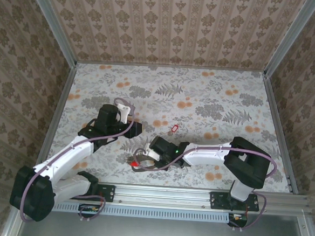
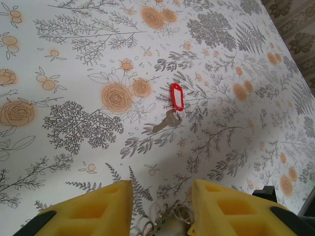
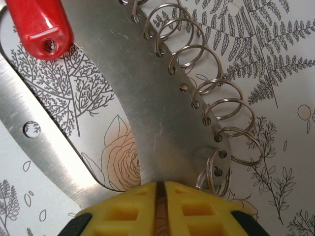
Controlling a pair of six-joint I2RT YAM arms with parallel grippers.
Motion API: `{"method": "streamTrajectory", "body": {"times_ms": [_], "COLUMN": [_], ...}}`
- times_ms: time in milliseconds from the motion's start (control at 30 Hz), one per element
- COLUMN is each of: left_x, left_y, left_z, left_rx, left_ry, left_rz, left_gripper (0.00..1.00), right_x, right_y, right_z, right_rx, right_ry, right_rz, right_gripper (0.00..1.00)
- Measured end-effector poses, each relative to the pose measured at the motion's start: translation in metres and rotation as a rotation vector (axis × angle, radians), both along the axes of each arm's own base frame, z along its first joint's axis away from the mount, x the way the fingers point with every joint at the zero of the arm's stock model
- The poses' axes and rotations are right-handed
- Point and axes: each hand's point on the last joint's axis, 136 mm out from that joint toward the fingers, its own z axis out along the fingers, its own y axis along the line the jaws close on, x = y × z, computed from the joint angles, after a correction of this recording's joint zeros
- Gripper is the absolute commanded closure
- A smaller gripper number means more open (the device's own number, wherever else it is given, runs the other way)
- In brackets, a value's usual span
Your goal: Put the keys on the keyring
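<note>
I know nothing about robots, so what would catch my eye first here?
The red-tagged key lying alone in the middle of the flowered table. Then, in the right wrist view, the shiny ring-studded keyring pinched by the right gripper, with a second red tag at the top left.

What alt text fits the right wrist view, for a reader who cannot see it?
The two yellow fingers of the right gripper are shut together at the lower edge of a shiny curved metal keyring, above a floral table cover. A row of split rings is threaded through holes along its edge, and a red plastic key head lies at top left.
</note>
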Motion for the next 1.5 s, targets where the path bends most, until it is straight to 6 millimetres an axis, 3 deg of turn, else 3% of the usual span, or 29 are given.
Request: {"method": "streamTrajectory", "body": {"times_ms": [167,400,700,733,767,867,1000,1233,1500], "left_x": [0.0,-0.001,0.0,-0.001,-0.001,-0.003,-0.004,-0.004,-0.005], "left_y": [0.0,0.001,0.003,0.003,0.003,0.006,0.008,0.01,0.011], "left_z": [0.0,0.0,-0.001,0.0,0.0,0.001,0.004,0.004,0.001], "left_rx": [0.0,0.003,0.011,0.01,0.01,0.012,0.012,0.016,0.022], "left_ry": [-0.001,0.001,-0.001,-0.004,-0.006,-0.013,-0.022,-0.022,-0.017], "left_rz": [0.0,0.002,0.011,0.012,0.013,0.019,0.025,0.036,0.039], "left_gripper": [0.63,0.63,0.63,0.63,0.63,0.63,0.63,0.63,0.63], "right_x": [0.002,0.005,-0.005,-0.007,-0.009,-0.012,-0.012,-0.006,0.015], "right_y": [0.0,0.002,0.011,0.013,0.013,0.008,0.001,-0.004,0.003], "right_z": [0.001,0.009,0.078,0.082,0.084,0.075,0.049,0.008,0.007], "right_rx": [0.0,0.015,0.2,0.216,0.226,0.213,0.133,0.005,-0.003], "right_ry": [-0.011,-0.022,-0.031,-0.025,-0.02,0.0,0.017,0.042,0.02], "right_rz": [-0.008,-0.023,-0.002,0.004,0.01,0.005,-0.01,-0.035,-0.073], "right_gripper": [1.0,1.0,1.0,0.98,0.88,0.72,0.68,0.68,0.71]}}
